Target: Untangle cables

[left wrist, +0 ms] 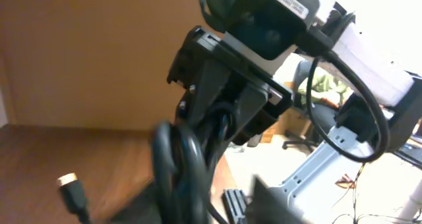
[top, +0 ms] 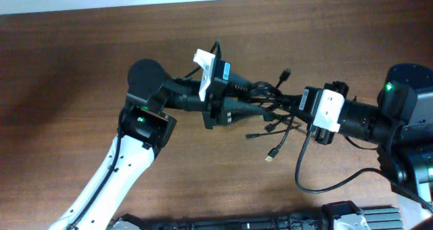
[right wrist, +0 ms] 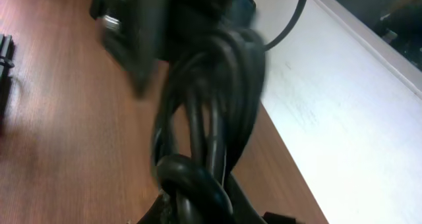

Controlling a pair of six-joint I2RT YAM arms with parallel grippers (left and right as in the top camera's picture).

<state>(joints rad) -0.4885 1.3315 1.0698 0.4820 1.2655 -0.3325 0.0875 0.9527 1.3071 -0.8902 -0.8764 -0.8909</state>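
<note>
The two arms meet nose to nose over the middle of the brown wooden table (top: 81, 61), with the cables (top: 267, 103) strung between them as one dark, knotted bundle. The right gripper (top: 295, 105) reaches in from the right with its jaws pressed together on that bundle. The left wrist view shows it best, the right gripper (left wrist: 221, 122) nipping several cords where they rise out of the blurred foreground. The left gripper (top: 235, 107) comes in from the left and sits at the other end of the tangle. Its jaws stand partly open.

From the right wrist the cables (right wrist: 211, 99) fill the frame as thick black strands (badly blurred), running up toward a dark block near the top.

Loose ends trail out of the knot in the air above the table on the near side. One of them ends in a gold-tipped plug (top: 270, 157), which is held up in the air by its cord and well apart from both grippers.
</note>
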